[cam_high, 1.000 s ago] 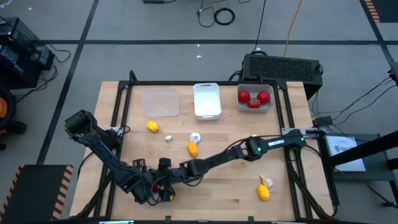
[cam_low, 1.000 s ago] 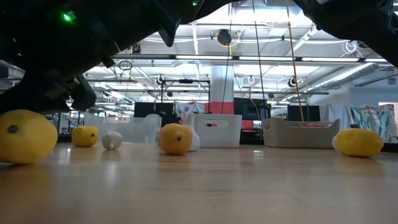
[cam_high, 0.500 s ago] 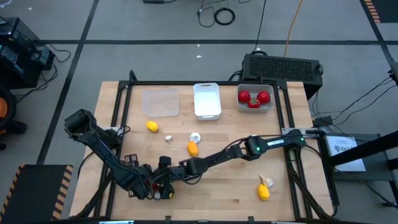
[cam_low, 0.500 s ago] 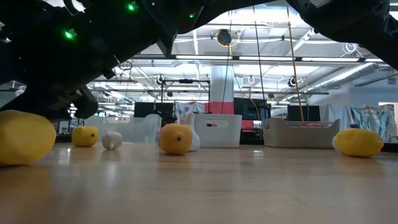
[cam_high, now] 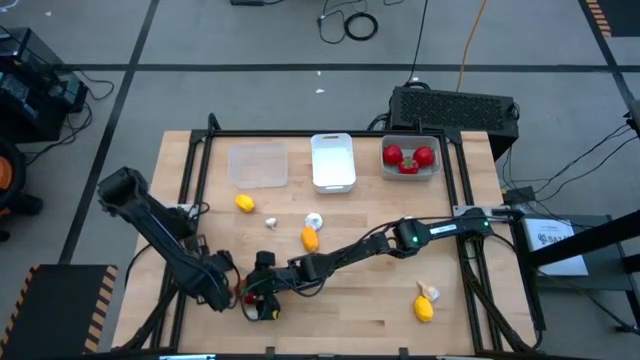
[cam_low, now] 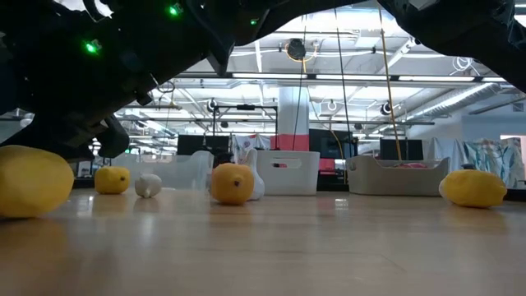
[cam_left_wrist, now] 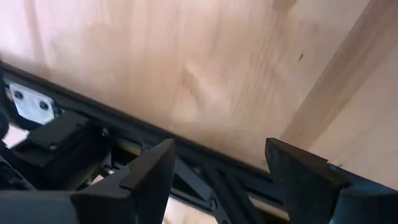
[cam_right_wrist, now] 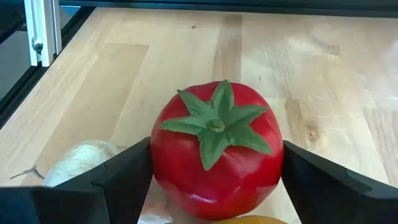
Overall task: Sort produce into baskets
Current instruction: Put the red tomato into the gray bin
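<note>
My right gripper (cam_high: pixel 255 297) reaches across to the table's near left, and its fingers stand against both sides of a red tomato (cam_right_wrist: pixel 216 155) with a green top. A garlic bulb (cam_right_wrist: pixel 81 163) and a lemon (cam_high: pixel 265 312) lie right beside that tomato. My left gripper (cam_left_wrist: pixel 217 155) is open and empty over the table's left frame rail (cam_left_wrist: pixel 74 134); in the high view it shows left of the right gripper (cam_high: pixel 218 288). The clear tray (cam_high: pixel 258 163) and white tray (cam_high: pixel 333 160) stand at the far edge. The grey-white tray (cam_high: pixel 410 157) holds tomatoes. My right gripper has the tomato between its two fingers, one on each of its round sides (cam_right_wrist: pixel 160 168). The fingers come low from the table's right, slanting down. The tomato's green top (cam_right_wrist: pixel 214 124) faces the wrist camera. Its underside is hidden, so I cannot tell whether it is off the table.
Loose on the table are a lemon (cam_high: pixel 244 203), garlic (cam_high: pixel 271 223), garlic (cam_high: pixel 314 220) and a lemon (cam_high: pixel 310 239) at the middle, and garlic (cam_high: pixel 428 292) with a lemon (cam_high: pixel 424 310) at the near right. A big black box (cam_high: pixel 455 108) stands behind the far edge.
My left gripper has drawn back toward the table's left edge, away from the right gripper and the produce at the near left. My right gripper has stayed at the tomato.
</note>
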You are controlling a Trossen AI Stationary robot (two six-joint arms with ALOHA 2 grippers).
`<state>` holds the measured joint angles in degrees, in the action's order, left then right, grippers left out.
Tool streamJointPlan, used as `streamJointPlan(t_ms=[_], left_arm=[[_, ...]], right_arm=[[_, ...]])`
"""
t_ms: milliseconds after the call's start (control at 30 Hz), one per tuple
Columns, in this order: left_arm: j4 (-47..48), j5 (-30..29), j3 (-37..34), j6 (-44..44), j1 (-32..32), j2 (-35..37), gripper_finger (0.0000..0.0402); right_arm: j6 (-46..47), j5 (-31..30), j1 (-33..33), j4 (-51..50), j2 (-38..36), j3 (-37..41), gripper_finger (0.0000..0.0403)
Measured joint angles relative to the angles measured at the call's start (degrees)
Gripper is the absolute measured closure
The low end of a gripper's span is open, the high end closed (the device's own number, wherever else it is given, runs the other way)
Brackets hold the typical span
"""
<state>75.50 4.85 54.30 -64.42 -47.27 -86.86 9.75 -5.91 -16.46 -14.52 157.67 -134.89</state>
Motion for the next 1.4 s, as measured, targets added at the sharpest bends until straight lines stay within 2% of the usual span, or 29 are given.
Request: streamJointPlan(t_ms=[200, 400, 667, 833, 1100, 1233, 1400], left_arm=[[-0.5, -6.6, 0.0, -4.2, -1.3, 6.2, 0.0146], [-4.2, -14.3, -0.1, -5.3, -3.7, 11.3, 0.0146], [-9.9, -25.3, -0.1, -5.4, -7.2, 15.2, 0.0146], [-10.0, -29.6, -0.1, -5.2, -8.3, 15.3, 0.0146], [-10.6, -34.2, -1.1, -5.1, -9.4, 15.3, 0.0146], [-12.2, -37.6, -3.7, -3.5, -8.6, 15.5, 0.0146], [-18.5, -45.1, -7.6, 0.4, -5.4, 16.2, 0.0146]], right_arm=[[0.0, 0.0, 0.0, 0.0, 0.0, 0.0, 0.0088], [-1.9, 0.1, 0.0, 0.0, -1.0, 0.1, 0.0112], [-3.2, -0.4, 0.1, -8.2, -7.5, 0.3, 0.0115], [-4.2, -3.7, 0.4, -10.8, -12.2, 0.1, 0.0115], [-4.9, -14.5, 0.7, -29.2, -18.1, 0.1, 0.0115], [-4.6, -15.2, 2.5, -40.8, -20.6, 0.0, 0.0115], [-1.9, -16.9, 7.1, -55.6, -23.2, 0.0, 0.0115]])
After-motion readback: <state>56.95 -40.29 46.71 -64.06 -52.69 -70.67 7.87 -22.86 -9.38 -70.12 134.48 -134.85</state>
